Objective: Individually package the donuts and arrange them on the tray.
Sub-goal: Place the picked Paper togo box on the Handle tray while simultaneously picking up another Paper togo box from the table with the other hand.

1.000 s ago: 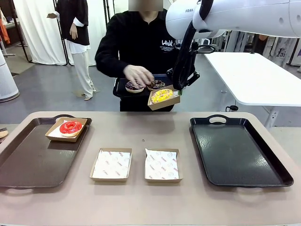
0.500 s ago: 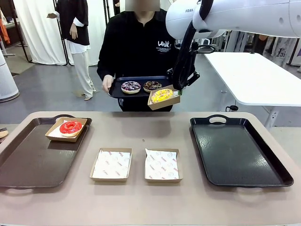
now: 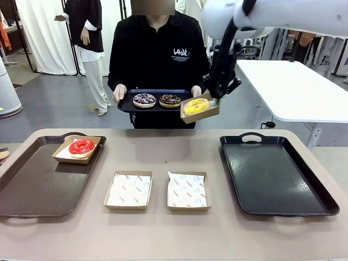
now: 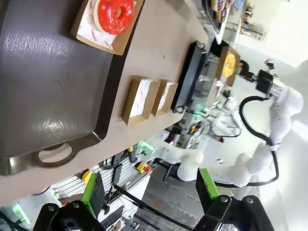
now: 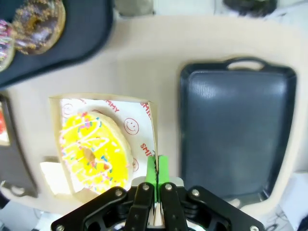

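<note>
The right gripper [image 5: 156, 168] is pinching its green pads tight on the rim of a paper-lined cardboard box [image 5: 144, 108], and the gripper body is hiding the box's near edge. The yellow sprinkled donut [image 5: 94, 149] is lying in that box just beside the fingers, aloft above the table. A blurred chocolate donut [image 5: 38, 24] is being cut off at the frame's edge. The left gripper [image 4: 149, 190] is hanging open and empty past a dark tray's handle.

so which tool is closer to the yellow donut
Right. The right tool is shut on the rim of the box holding the yellow donut, up in front of the person. The left tool hangs open past the left tray's handle, far from it.
</note>
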### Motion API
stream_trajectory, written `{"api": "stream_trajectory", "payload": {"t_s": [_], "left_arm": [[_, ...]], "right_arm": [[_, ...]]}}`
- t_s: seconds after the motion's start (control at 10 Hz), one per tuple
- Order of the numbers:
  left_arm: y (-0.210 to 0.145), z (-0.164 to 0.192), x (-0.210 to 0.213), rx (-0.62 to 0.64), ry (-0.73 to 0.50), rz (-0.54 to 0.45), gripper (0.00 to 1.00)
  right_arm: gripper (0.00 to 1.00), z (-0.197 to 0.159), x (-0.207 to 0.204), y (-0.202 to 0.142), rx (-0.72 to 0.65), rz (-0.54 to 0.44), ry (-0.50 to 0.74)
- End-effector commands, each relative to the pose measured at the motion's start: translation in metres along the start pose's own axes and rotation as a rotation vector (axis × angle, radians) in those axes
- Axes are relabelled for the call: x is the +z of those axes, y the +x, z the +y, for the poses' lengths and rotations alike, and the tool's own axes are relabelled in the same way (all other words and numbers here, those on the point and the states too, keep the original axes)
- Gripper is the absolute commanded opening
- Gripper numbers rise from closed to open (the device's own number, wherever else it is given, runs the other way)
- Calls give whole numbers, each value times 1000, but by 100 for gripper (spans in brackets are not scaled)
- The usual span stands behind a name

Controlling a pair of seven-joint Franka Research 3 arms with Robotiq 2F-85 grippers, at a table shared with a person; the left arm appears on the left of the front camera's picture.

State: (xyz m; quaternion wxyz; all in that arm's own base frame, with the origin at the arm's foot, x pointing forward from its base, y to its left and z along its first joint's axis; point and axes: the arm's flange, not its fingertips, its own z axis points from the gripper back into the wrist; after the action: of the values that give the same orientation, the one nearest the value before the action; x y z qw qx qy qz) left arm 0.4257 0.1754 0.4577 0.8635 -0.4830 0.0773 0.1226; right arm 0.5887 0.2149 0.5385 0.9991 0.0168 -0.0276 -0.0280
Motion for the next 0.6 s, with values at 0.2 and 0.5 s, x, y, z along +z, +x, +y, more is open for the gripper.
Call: {"api": "stream_trajectory", "payload": {"t_s": [0.2,0.5], "left_arm": [[-31,-80,-51,-42,254,21,100],[-47,-113,-126,-68,409,24,100]], "right_arm": [[1,-102,-8,-23,30,-59,-5],[1,-148,-37,-22,-30,-43,4]]}}
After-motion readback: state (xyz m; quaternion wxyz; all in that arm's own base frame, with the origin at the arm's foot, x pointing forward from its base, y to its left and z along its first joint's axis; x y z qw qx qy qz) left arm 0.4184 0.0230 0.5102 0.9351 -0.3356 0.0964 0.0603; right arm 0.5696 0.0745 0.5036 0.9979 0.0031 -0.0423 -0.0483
